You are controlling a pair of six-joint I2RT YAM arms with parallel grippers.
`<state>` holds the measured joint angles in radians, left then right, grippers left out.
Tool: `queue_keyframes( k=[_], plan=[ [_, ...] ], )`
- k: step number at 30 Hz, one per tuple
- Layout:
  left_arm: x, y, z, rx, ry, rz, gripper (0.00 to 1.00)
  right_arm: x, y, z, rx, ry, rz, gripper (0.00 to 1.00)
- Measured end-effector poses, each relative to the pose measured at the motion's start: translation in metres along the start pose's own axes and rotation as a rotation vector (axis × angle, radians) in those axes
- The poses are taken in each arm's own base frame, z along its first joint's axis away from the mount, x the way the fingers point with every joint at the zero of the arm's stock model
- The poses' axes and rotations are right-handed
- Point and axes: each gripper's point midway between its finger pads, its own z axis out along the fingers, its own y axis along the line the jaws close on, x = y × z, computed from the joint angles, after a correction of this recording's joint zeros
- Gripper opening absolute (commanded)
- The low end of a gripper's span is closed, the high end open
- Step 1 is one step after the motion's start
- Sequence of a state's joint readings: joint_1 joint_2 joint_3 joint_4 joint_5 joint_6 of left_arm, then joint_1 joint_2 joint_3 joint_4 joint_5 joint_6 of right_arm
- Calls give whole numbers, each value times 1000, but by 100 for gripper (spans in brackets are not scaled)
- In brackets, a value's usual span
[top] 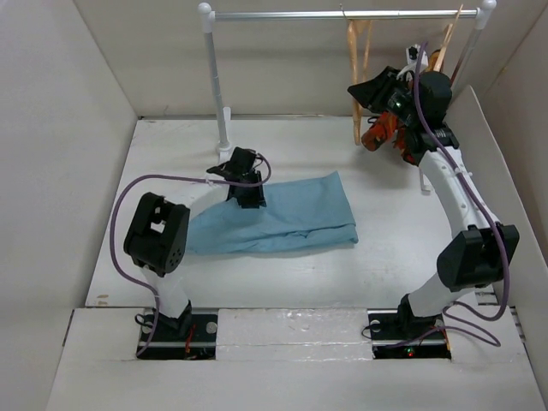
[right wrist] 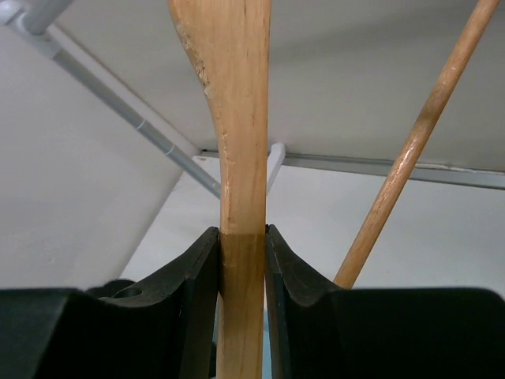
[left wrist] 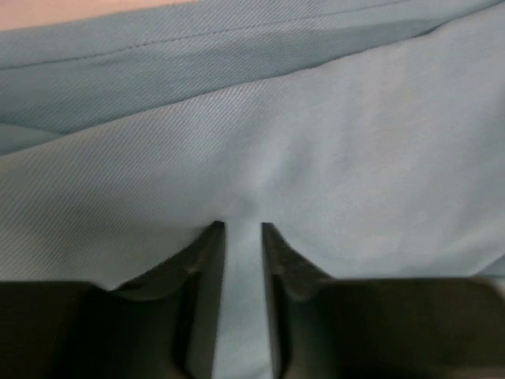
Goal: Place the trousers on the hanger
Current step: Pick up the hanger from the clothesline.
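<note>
Right gripper [right wrist: 241, 230] clamps the wooden hanger [right wrist: 237, 118], which rises straight out of its jaws. Left gripper [left wrist: 243, 225] opens over the trousers [left wrist: 355, 158] spread beneath it. So shallow a pinch may slip on lifting, and the hanger may catch on the rail [top: 342, 14].

Robot lab booth, plain white walls [top: 60, 128]
</note>
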<state>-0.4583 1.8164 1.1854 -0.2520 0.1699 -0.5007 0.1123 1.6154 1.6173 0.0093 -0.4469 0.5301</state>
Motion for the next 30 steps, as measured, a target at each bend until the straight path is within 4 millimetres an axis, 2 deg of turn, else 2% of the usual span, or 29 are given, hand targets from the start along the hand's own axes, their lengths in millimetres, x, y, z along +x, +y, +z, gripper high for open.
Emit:
queue_keyframes(
  k=[1,4,8,10,13,16,19,22,25,30],
  plan=[
    [-1,0,-2,0,-3,0,35,2,4,-4,-18,0,-1,0],
    [-28,-19,-43,29,-92,35,44,11,15,-18,-62,9,-4,0],
    [-90,-77,-119,169,-304,84,50,34,16,-32,-86,46,3,0],
    [-113,-109,-161,269,-398,106,52,45,14,-36,-99,61,4,0],
    [-131,-146,-212,400,-481,125,56,59,10,-39,-111,79,8,0],
    [-139,-171,-244,504,-509,132,58,64,10,-45,-112,88,-3,0],
    [-137,-186,-259,562,-503,126,59,63,15,-53,-115,84,-43,0],
    [-134,-205,-261,585,-502,124,60,76,19,-70,-107,94,-76,0],
    [-123,-223,-250,603,-472,120,60,102,25,-83,-106,139,-80,0],
    [-112,-243,-221,589,-445,106,61,146,22,-90,-71,243,-72,0]
  ],
)
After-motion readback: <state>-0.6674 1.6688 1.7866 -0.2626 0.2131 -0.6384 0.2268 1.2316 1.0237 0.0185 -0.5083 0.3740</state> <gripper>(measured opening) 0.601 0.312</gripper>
